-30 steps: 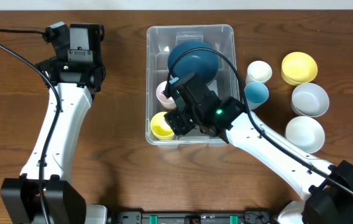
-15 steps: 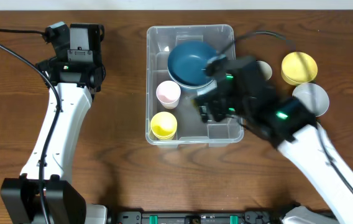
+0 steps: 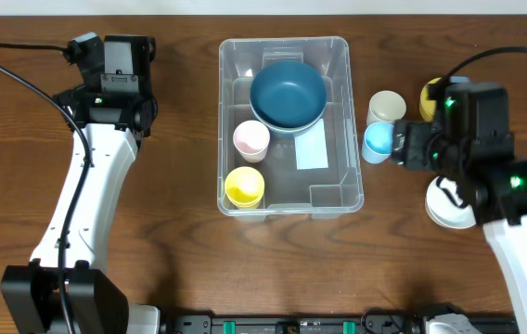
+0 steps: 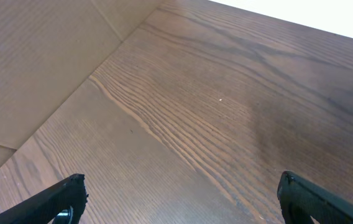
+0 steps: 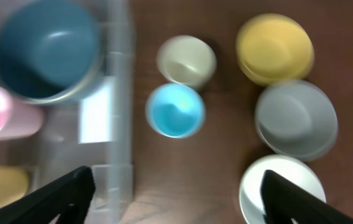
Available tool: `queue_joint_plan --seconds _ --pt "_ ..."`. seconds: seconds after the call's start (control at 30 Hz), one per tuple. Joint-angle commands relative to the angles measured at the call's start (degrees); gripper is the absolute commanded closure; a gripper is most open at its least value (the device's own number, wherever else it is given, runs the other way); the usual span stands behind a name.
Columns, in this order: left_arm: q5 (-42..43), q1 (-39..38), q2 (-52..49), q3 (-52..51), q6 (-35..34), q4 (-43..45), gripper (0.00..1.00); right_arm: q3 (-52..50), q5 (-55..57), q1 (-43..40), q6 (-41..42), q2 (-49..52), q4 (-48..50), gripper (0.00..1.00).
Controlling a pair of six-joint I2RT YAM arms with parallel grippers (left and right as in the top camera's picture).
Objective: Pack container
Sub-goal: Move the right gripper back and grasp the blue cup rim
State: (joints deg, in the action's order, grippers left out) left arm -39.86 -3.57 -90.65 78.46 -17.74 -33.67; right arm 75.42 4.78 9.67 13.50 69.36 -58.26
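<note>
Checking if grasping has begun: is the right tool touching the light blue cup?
Apart. Right wrist view shows the light blue cup clear of both fingers of the open right tool.

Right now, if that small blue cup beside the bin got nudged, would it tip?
Probably light: the blue cup looks small and empty. It stands upright, so a high push may tip it. The cream cup close behind could get bumped.

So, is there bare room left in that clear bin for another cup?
Yes: the near-right floor of the container, bordered by the dark blue bowl, the pink cup, the yellow cup and the right wall, holds only a flat white label. The left side and far end are crowded.
</note>
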Motion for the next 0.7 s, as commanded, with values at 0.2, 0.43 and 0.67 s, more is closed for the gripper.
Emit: queue_joint_plan --seconds 0.2,0.43,0.67 --pt "-1.33 0.17 0.85 0.15 0.33 -0.13 0.02 0.81 -0.76 -5.11 4.09 12.52 1.07 0.3" --pt "-1.33 0.17 0.85 0.15 0.35 -0.15 0.02 0.81 -0.74 -5.14 4.07 23.12 4.2 0.36" --pt "-1.33 0.17 0.85 0.15 0.35 -0.13 0.02 0.81 -0.79 -5.14 4.07 30.51 6.62 0.4"
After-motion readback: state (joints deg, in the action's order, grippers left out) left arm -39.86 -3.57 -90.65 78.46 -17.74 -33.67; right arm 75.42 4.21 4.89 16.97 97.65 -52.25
